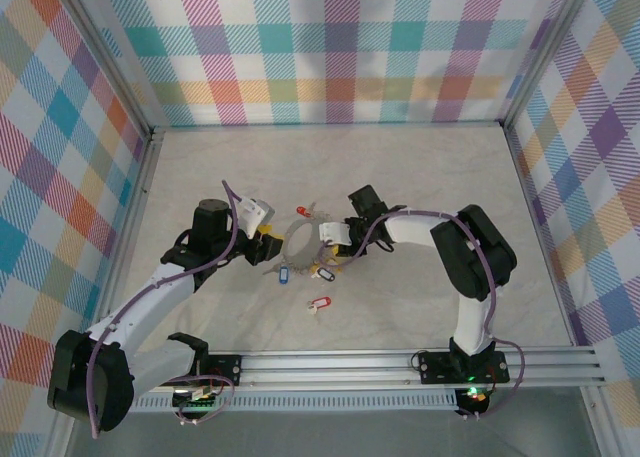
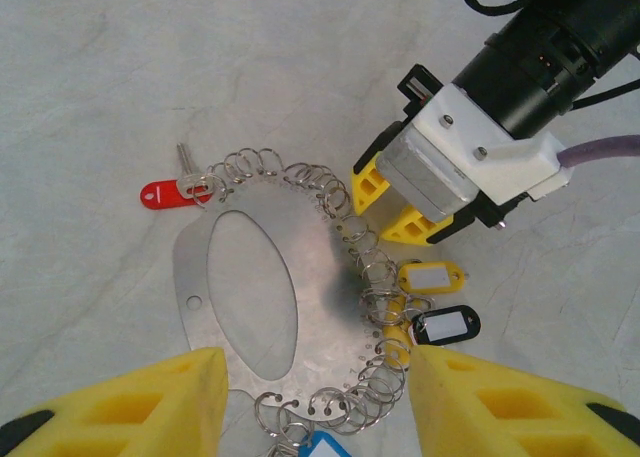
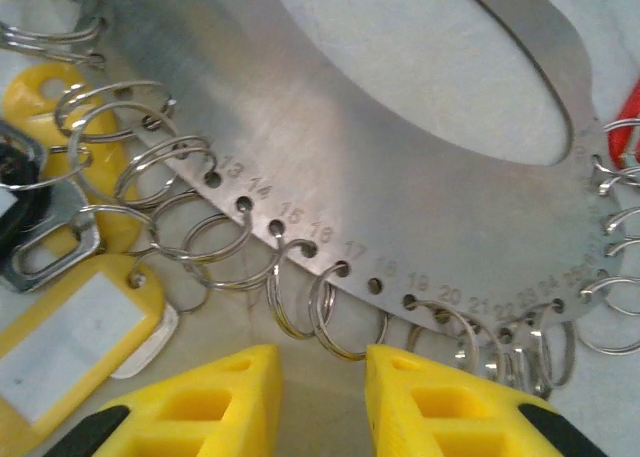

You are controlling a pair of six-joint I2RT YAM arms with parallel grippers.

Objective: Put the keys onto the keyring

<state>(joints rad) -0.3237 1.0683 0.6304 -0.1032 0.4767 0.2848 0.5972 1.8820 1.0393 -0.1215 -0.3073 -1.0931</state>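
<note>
The keyring (image 1: pixel 300 239) is a flat grey metal hoop with numbered holes and many small split rings along its rim. My left gripper (image 2: pixel 320 362) is part open above the table, to the left of the keyring. Keys hang from its rings: a red tag (image 2: pixel 165 193), a yellow tag (image 2: pixel 432 276), a black tag (image 2: pixel 447 326) and a blue tag (image 2: pixel 325 447). My right gripper (image 3: pixel 322 362) is open at the opposite rim (image 3: pixel 400 177), with a split ring (image 3: pixel 345 322) just ahead of its fingertips and nothing between them. From the left wrist, the right gripper (image 2: pixel 392 205) sits low against the rim.
A loose key with a red tag (image 1: pixel 319 304) lies on the pale tabletop in front of the keyring. More tags (image 1: pixel 283 274) trail from the ring's near side. Checked walls (image 1: pixel 90 177) close in the table on three sides, and a rail (image 1: pixel 400 362) runs along the near edge.
</note>
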